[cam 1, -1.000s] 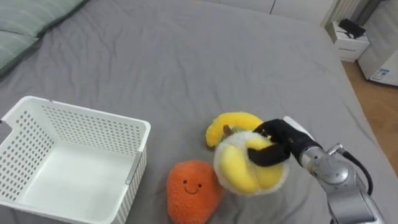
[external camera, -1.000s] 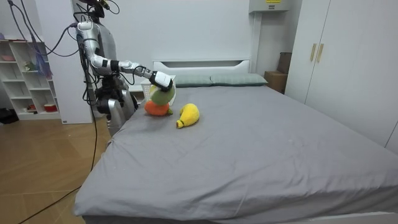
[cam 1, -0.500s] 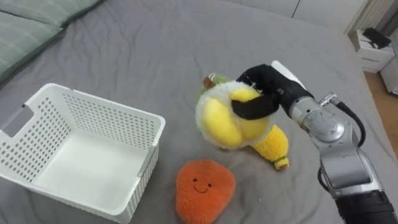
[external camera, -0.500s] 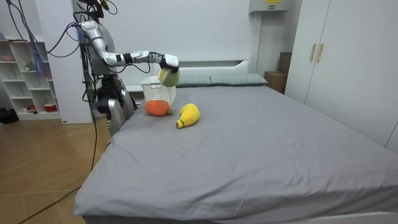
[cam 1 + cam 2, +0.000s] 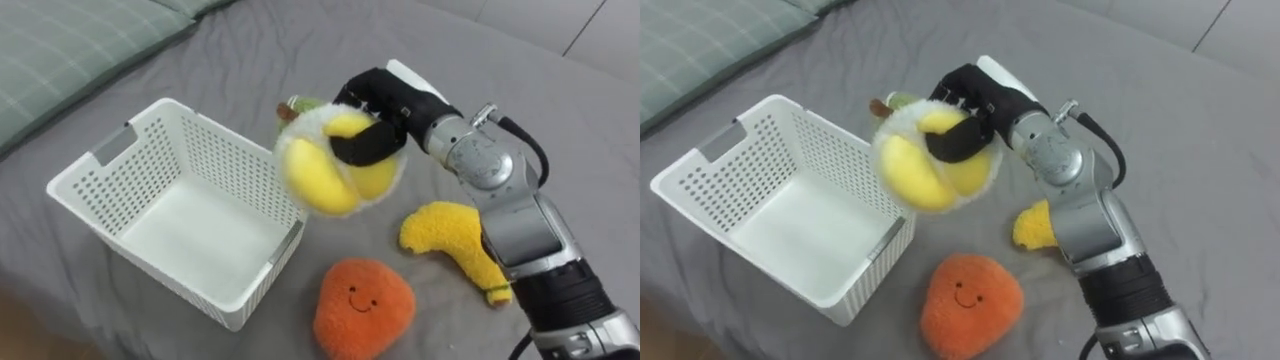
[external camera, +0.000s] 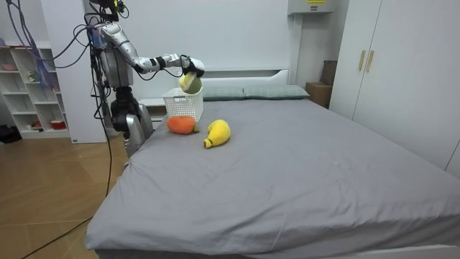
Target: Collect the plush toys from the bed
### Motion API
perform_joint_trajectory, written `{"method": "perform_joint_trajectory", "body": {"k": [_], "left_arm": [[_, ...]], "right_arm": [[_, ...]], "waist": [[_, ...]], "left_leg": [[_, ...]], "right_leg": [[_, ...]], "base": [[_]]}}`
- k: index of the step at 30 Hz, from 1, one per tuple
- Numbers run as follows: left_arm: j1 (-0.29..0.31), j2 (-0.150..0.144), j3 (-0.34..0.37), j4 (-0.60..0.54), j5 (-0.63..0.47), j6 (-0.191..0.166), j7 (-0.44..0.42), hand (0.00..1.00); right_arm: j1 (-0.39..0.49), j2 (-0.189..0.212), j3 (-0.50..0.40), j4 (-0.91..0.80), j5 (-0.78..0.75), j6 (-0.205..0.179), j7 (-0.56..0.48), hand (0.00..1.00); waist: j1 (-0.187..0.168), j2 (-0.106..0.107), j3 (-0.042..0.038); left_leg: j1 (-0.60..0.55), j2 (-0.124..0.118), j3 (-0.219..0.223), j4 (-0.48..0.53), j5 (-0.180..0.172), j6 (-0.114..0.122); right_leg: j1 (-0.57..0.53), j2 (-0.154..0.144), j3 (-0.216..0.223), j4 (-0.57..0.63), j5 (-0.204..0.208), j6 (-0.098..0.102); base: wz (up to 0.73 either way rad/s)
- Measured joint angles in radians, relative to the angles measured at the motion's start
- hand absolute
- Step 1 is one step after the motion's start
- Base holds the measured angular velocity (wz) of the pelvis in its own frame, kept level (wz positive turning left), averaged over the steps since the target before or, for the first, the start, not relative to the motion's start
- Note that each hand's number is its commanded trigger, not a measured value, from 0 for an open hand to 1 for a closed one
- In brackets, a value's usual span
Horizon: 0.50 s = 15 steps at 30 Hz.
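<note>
The round plush toy (image 5: pixel 322 172), yellow with a fluffy white rim and a bit of green at its top, is off the bed and held in the robot's right hand (image 5: pixel 382 100), whose dark fingers and thumb are curled round its upper side and grip it firmly. The toy hangs in the air over the right-hand rim of the white basket (image 5: pixel 215 160), a lattice-walled box with a handle slot in its end wall, standing on the grey bed (image 5: pixel 250 50). In the room view the same toy (image 6: pixel 190 83) shows just above the basket (image 6: pixel 183 106), at the end of the right arm, which reaches out from the robot's shoulder across the mattress. 2 more toys lie on the cover: an orange plush (image 5: pixel 362 308) with a small smiling face, near the basket's front right corner but apart from it, and a yellow banana-shaped plush (image 5: pixel 450 240) to its right, partly under the robot's forearm as the eye views see it. A green striped pillow (image 5: pixel 70 50) lies beyond the basket at the upper left. The robot stands upright at the side of the bed near its head, at the room view's left, with a white shelf unit (image 6: pixel 29 86) behind it and a tall pale wardrobe (image 6: pixel 388 65) on the far side of the bed.
</note>
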Motion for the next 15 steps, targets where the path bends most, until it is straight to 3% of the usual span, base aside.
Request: {"method": "perform_joint_trajectory", "body": {"k": [8,12,15], "left_arm": [[-0.003,-0.001,0.001,-0.007,0.002,0.046,0.005,0.0],[-0.006,0.004,0.004,-0.008,0.004,0.059,0.005,0.0],[-0.017,0.006,0.004,-0.006,0.003,0.059,0.006,0.0]], "right_arm": [[-0.007,0.027,0.01,0.013,0.008,0.042,-0.001,1.0],[-0.022,0.034,0.028,0.028,0.03,0.048,-0.02,0.99],[-0.042,0.044,0.035,0.049,0.05,0.048,-0.043,0.29]], "waist": [[0.028,-0.01,-0.0007],[0.052,-0.008,0.0005],[0.064,-0.008,0.0007]], "left_leg": [[-0.035,-0.015,-0.063,0.028,0.006,0.004],[-0.047,-0.024,-0.078,0.034,0.008,0.004],[-0.056,-0.028,-0.096,0.035,0.012,0.005]], "right_leg": [[0.005,-0.011,-0.067,0.0,0.0,0.0],[0.004,-0.012,-0.079,0.001,0.0,0.0],[0.003,-0.016,-0.092,0.001,-0.001,0.001]], "base": [[0.23],[0.13],[0.16]]}}
